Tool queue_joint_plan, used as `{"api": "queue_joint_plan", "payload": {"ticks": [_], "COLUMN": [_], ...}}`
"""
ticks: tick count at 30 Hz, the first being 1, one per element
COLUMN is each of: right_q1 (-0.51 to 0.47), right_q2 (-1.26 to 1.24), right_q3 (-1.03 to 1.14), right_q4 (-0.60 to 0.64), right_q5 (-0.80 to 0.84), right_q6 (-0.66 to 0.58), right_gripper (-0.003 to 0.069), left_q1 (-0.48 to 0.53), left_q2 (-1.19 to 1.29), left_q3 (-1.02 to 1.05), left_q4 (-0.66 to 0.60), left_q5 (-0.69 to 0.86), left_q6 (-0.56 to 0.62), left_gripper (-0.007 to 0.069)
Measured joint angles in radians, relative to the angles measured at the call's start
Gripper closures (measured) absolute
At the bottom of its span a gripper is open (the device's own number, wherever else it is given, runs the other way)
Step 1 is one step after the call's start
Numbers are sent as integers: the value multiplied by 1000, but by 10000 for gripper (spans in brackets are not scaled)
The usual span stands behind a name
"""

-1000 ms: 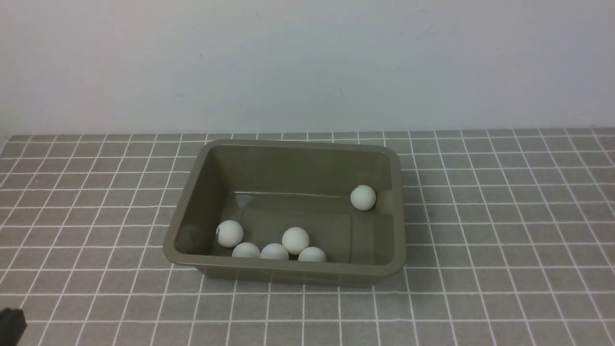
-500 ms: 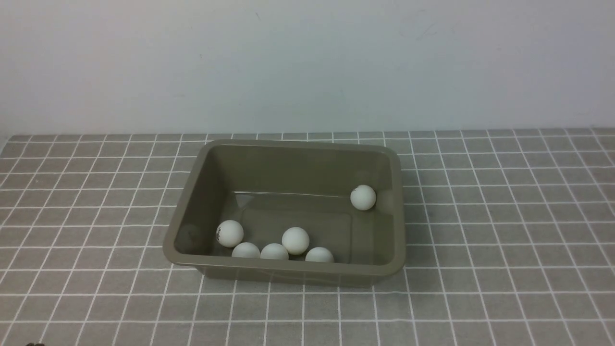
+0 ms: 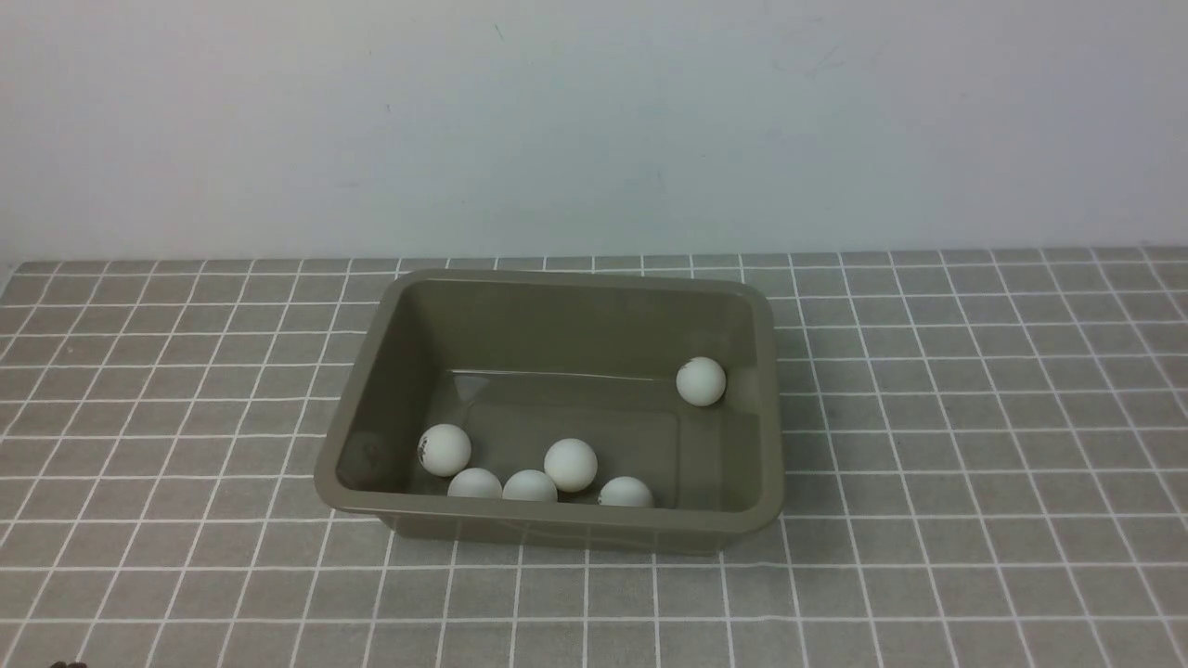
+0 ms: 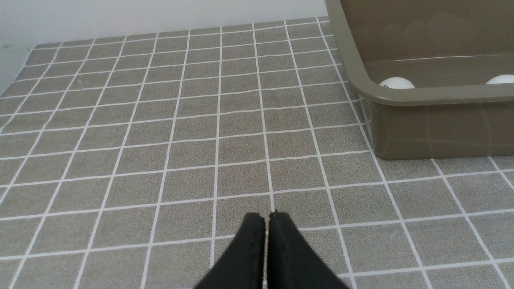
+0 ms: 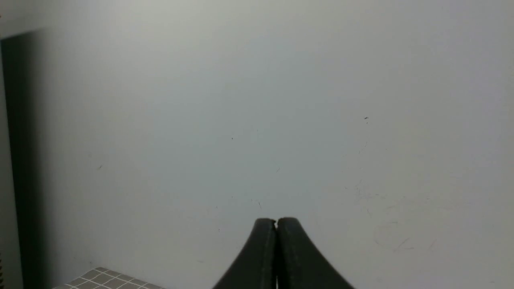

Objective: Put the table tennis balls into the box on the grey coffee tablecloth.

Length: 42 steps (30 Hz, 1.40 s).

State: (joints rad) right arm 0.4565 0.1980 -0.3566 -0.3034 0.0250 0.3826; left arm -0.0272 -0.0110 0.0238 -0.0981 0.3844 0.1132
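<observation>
The olive-grey box [image 3: 557,521] stands in the middle of the grey coffee tablecloth [image 3: 974,417]. Several white table tennis balls lie inside it: one [image 3: 444,450] with a dark mark at the left, a cluster along the near wall around [image 3: 570,464], and one [image 3: 701,381] against the right wall. The left wrist view shows my left gripper [image 4: 267,216] shut and empty, low over the cloth [image 4: 180,140], with the box [image 4: 401,94] ahead to one side and two ball tops [image 4: 396,83] behind its rim. My right gripper [image 5: 276,221] is shut and empty, facing the wall.
A plain white wall [image 3: 594,121] rises right behind the cloth's far edge. In the right wrist view a corner of the checked cloth [image 5: 104,279] shows low down, and a dark vertical strip [image 5: 20,160] runs along one side.
The ball nearest the front right of the cluster has rolled a little to the right. The dark tip of my left gripper has slipped out of the front view's lower left corner.
</observation>
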Motion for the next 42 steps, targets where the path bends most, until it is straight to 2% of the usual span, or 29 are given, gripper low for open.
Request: {"api": "queue_joint_plan", "payload": {"ticks": [4,7,13,17,19,21,22,25,28,32,42], "right_q1": [0,0,0,0,-30,-136,-147,-293,-395,-426,-427], "right_q2": [0,0,0,-1,-14,-47,-50,-105,-194,-208,-210], "right_q3": [0,0,0,6,30,80,85,187,327,371,374], "right_q4": [-26,15,279,325,316,303,303,303,303,303,303], "right_q5": [1,34,118,163,203,251,256,333,399,389,372], "right_q6": [-1,-25,-297,-383,-396,-399,-399,-398,-396,-394,-383], "right_gripper": [673,673,673,673,673,673,673,673,673,673,673], "left_q1": [0,0,0,0,0,0,0,0,0,0,0], "left_q2": [0,0,0,0,0,0,0,0,0,0,0], "left_q3": [0,0,0,0,0,0,0,0,0,0,0], "left_q4": [0,0,0,0,0,0,0,0,0,0,0], "left_q5": [0,0,0,0,0,0,0,0,0,0,-1], "left_q6": [0,0,0,0,0,0,0,0,0,0,0], "left_gripper": [629,629,629,629,629,629,629,629,629,629,629]}}
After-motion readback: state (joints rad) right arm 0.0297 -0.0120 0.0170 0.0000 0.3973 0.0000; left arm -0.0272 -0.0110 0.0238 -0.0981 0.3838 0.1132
